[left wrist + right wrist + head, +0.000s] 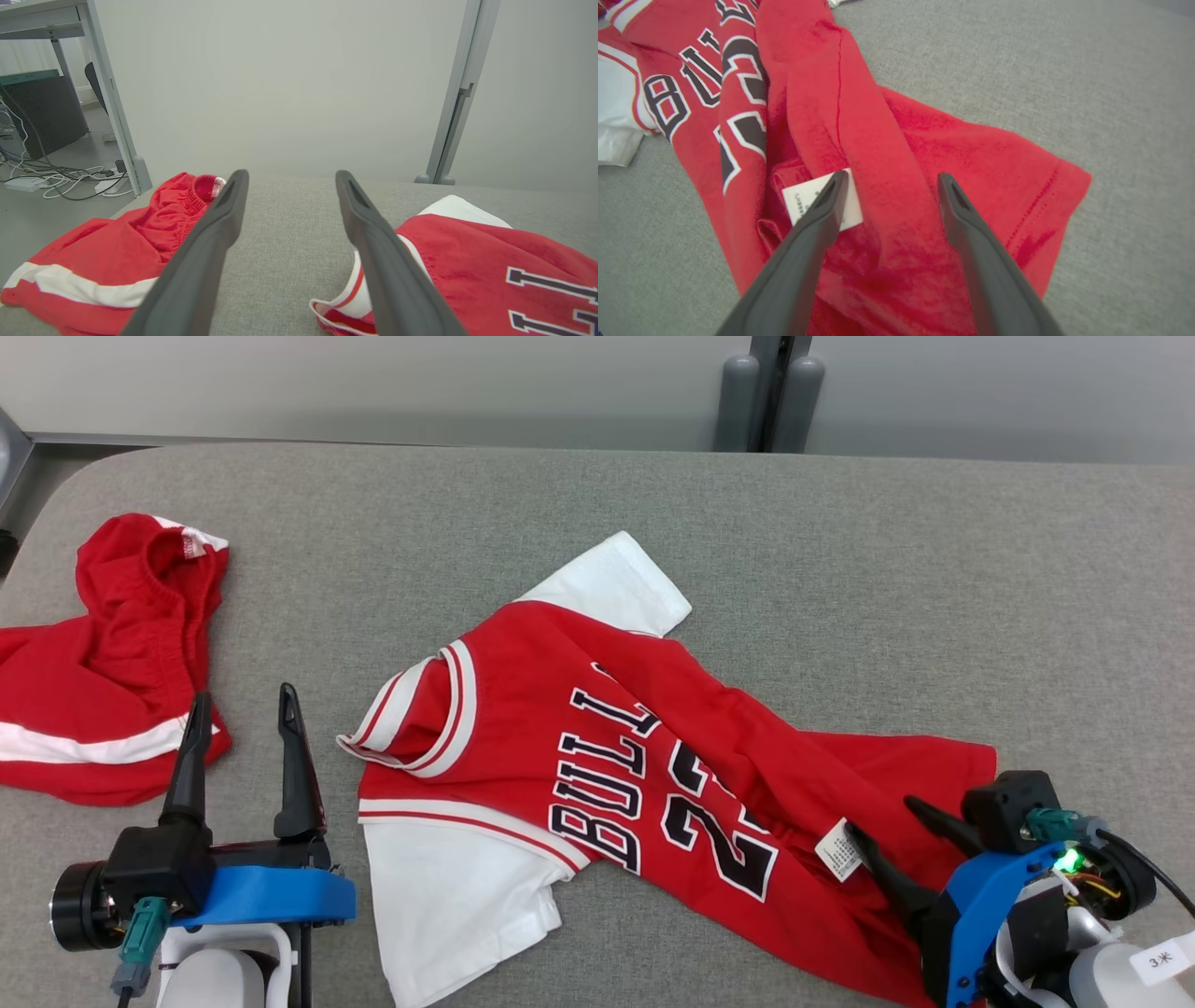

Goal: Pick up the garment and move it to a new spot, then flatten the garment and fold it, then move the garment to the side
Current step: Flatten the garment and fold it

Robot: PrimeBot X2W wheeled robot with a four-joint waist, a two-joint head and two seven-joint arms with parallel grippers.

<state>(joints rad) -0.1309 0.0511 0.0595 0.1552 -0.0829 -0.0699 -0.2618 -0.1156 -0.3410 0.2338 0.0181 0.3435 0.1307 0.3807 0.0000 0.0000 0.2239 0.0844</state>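
Note:
The garment (597,747) is a red jersey with white sleeves and black lettering. It lies rumpled on the grey table, collar toward the left and hem toward the lower right. My right gripper (882,821) is open over the bunched hem (896,219), beside a white care label (803,196), with nothing between its fingers. My left gripper (241,705) stands open left of the collar (345,298), over bare table, holding nothing.
Red shorts with a white stripe (103,663) lie crumpled at the table's left edge (107,261). The grey padded table (840,569) stretches bare behind and right of the jersey. Beyond its far edge stand a wall and a post (766,392).

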